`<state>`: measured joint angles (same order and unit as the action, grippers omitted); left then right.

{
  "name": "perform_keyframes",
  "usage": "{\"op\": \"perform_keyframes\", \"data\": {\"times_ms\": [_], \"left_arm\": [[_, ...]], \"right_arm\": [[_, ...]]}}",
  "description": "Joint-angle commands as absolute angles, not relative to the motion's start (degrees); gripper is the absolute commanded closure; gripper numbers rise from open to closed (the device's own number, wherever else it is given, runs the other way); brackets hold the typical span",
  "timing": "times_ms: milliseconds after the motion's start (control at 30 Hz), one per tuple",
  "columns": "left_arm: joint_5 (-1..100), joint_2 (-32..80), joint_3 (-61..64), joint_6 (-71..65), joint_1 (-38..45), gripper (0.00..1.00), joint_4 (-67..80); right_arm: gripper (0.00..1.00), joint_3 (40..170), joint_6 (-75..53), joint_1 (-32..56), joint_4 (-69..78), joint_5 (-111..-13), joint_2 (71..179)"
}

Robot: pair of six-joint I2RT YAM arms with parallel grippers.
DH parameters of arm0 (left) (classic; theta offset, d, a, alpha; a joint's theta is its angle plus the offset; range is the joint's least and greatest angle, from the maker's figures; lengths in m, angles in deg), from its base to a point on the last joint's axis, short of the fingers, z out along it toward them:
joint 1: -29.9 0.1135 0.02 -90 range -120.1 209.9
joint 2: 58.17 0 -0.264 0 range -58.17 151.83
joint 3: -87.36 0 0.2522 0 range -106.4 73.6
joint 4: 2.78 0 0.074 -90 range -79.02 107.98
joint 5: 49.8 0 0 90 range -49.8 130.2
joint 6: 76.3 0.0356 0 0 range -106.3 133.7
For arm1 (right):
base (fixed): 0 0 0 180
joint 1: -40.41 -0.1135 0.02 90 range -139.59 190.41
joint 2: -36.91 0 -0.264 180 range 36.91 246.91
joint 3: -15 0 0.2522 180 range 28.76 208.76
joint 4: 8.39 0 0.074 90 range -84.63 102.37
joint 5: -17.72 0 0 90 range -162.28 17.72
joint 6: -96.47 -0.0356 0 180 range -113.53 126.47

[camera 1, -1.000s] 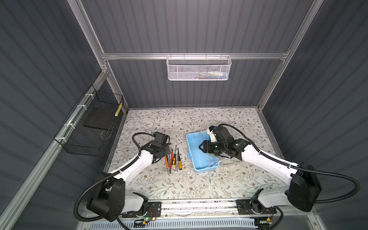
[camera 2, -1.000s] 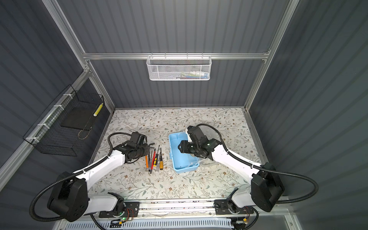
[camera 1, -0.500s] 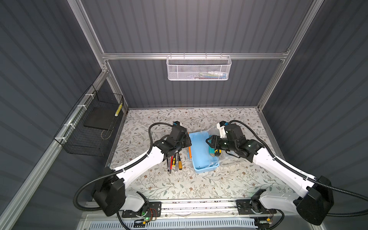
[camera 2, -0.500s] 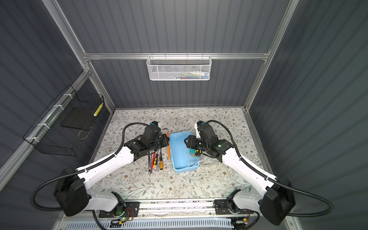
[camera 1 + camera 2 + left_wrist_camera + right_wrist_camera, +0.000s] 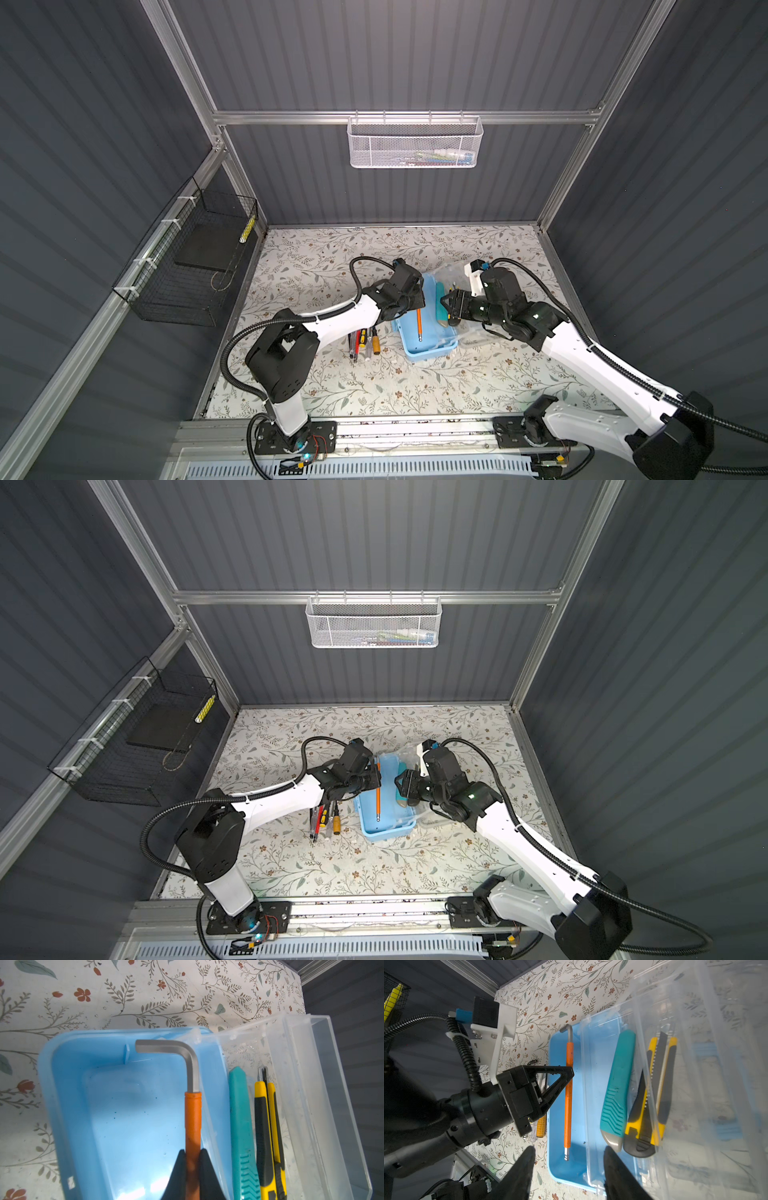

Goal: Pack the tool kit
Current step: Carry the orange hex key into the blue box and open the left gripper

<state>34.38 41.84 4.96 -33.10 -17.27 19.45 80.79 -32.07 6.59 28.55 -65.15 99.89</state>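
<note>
Overhead, in both top views the light-blue box (image 5: 431,354) sits open in the middle of the floral counter (image 5: 316,266), its clear lid (image 5: 453,270) swung out toward the right arm. The left claw (image 5: 417,303) is clamped on an orange-sleeved hex key (image 5: 419,323) that runs lengthwise over the box's inside. The right claw (image 5: 445,305) hangs just beside the teal tool (image 5: 439,293) at the box's lid-side edge. Several screwdrivers (image 5: 326,821) lie together on the counter just left of the box. A white mesh basket (image 5: 413,145) hangs on the back wall and a black wire basket (image 5: 187,270) on the left wall. Through the left wrist camera, the left claw's two black fingers (image 5: 179,1171) pinch the orange sleeve, with the key's bent steel end over a corner of the box. Beside it, the teal tool and the yellow-black utility knife (image 5: 268,1126) lie side by side under clear plastic. From the right wrist camera, the right claw's fingers (image 5: 526,1162) stand apart with nothing gripped, framing the key's straight tip. Whether the key touches the box floor I cannot tell.
</note>
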Motion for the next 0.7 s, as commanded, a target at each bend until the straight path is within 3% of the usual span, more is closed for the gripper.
{"op": "perform_keyframes", "data": {"times_ms": [0,667], "left_arm": [[32.61,42.6,3.76,-35.23,-18.11,1.0,20.47],[34.49,45.76,9.18,-39.21,-19.18,1.0,17.96]], "right_arm": [[0.46,79.66,-31.85,7.19,29.04,-65.7,99.03],[0.44,79.13,-31.82,7.24,27.96,-64.17,100.69]]}}
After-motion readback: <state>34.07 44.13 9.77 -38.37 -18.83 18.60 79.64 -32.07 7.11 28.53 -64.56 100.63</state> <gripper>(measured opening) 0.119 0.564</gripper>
